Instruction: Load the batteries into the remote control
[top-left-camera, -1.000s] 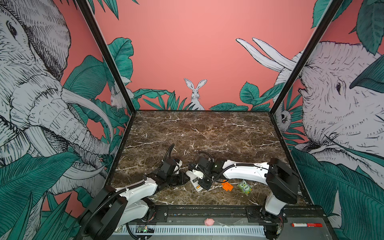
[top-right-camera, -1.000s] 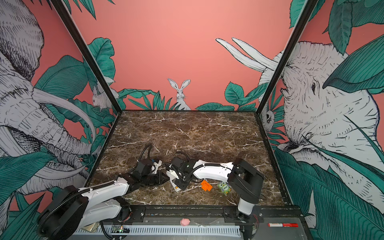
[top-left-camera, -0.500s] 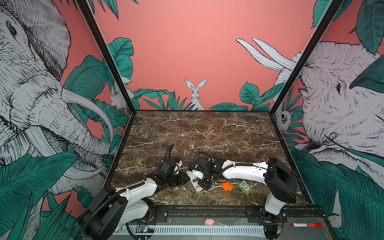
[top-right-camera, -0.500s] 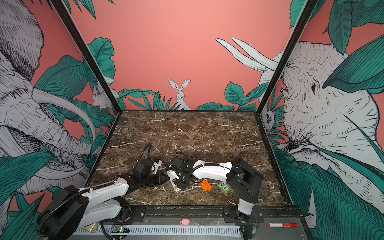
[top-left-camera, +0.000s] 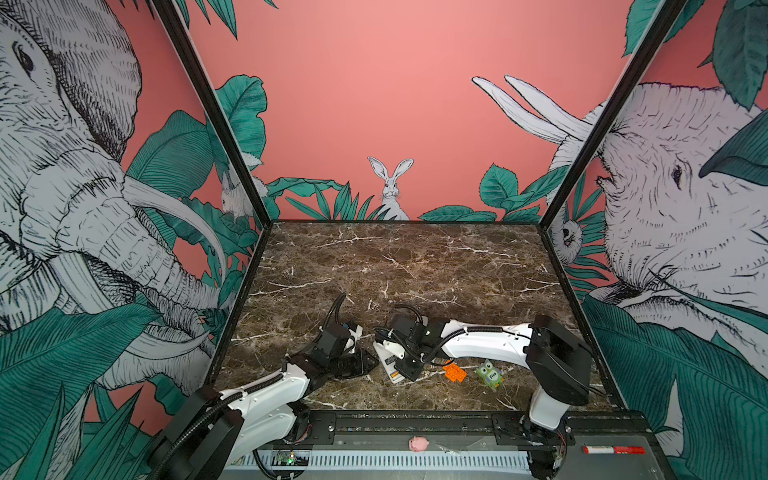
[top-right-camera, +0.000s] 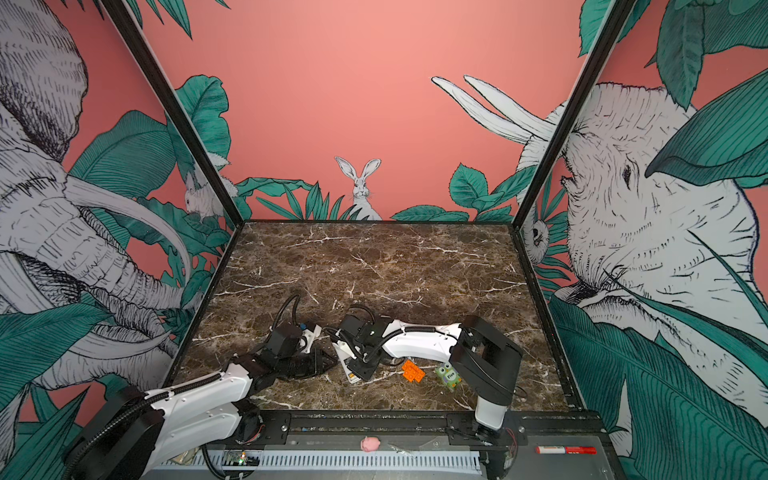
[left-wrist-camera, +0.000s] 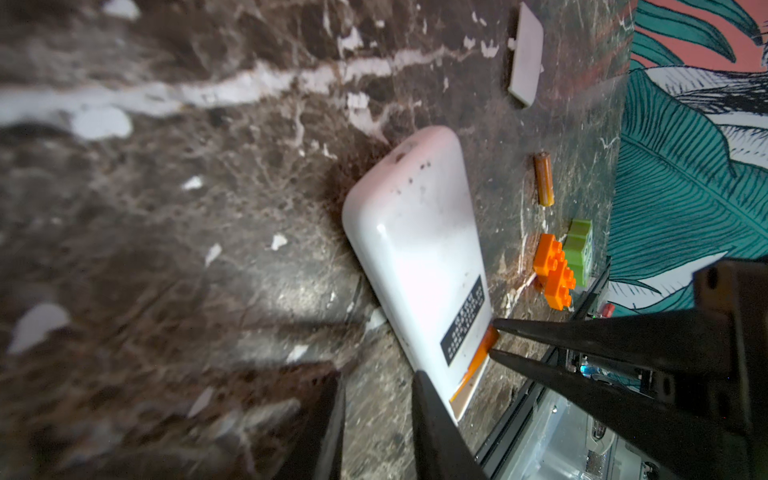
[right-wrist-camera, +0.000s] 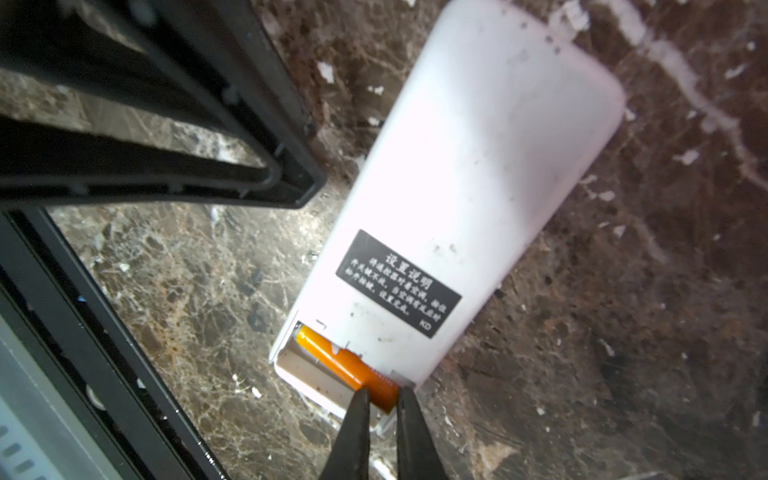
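**Remote control** (top-left-camera: 387, 360): white, oblong, lying back-up on the desk (top-left-camera: 415, 266) at its 6 o'clock, close to the front edge. Long axis about 11 to 5 in both top views, with the rounded end toward 11 and the open compartment end toward 5. Black label (right-wrist-camera: 399, 282) with white print beside the compartment.

**Loaded battery** (right-wrist-camera: 345, 363): orange, lying in the open compartment, crosswise to the remote's long axis.

**Right gripper** (right-wrist-camera: 382, 395): at the remote's 5 o'clock end. Jaws drawn narrow, pinching one end of the loaded battery.

**Left gripper** (left-wrist-camera: 378, 374): at the remote's 9 o'clock, tips beside its long edge. Jaws a narrow gap apart, with only bare desk between them.

**Loose battery** (left-wrist-camera: 543, 178): orange, flat on the desk on the remote's far side from the left gripper and clear of it. Long axis roughly parallel to the remote's.

**Compartment cover** (left-wrist-camera: 525, 54): flat white panel, apart on the desk past the loose battery.

**Orange brick** (top-left-camera: 454, 371): at the remote's 3 o'clock.

**Green owl toy** (top-left-camera: 489, 374): just beyond the orange brick, also toward 3.
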